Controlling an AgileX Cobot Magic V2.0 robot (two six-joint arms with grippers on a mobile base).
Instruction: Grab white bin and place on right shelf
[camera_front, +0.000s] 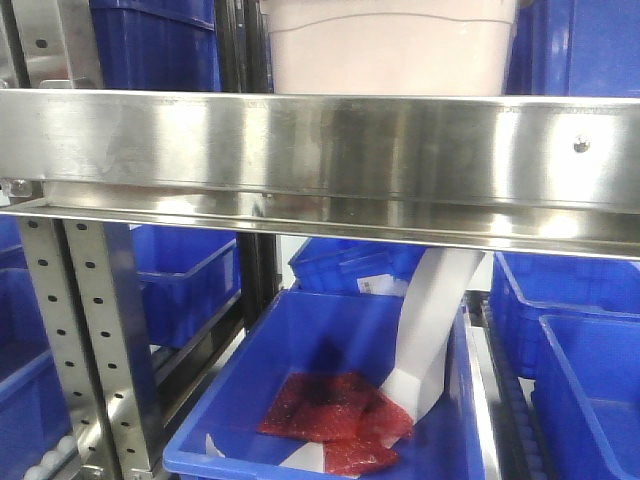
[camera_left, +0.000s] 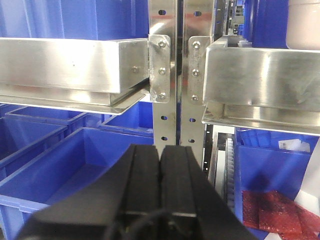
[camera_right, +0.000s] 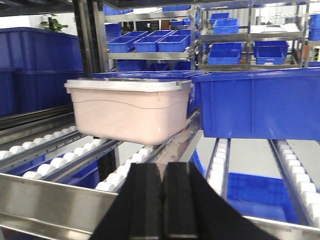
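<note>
The white bin (camera_right: 127, 110) is pale pinkish with a flat lid and sits on the white rollers of the right shelf (camera_right: 50, 200), behind its steel front rail. It shows at the top of the front view (camera_front: 390, 50) above the rail (camera_front: 320, 150), and at the top right of the left wrist view (camera_left: 305, 25). My right gripper (camera_right: 164, 166) is shut and empty, in front of the rail, a short way from the bin. My left gripper (camera_left: 161, 147) is shut and empty, facing the perforated uprights (camera_left: 170, 65) left of the right shelf rail (camera_left: 260, 75).
A large blue bin (camera_right: 260, 102) stands right beside the white bin. Under the shelf a blue bin (camera_front: 300, 400) holds red packets (camera_front: 335, 410) and a slanted white piece (camera_front: 430, 320). More blue bins (camera_left: 55, 165) sit lower left and on far racks (camera_right: 150, 42).
</note>
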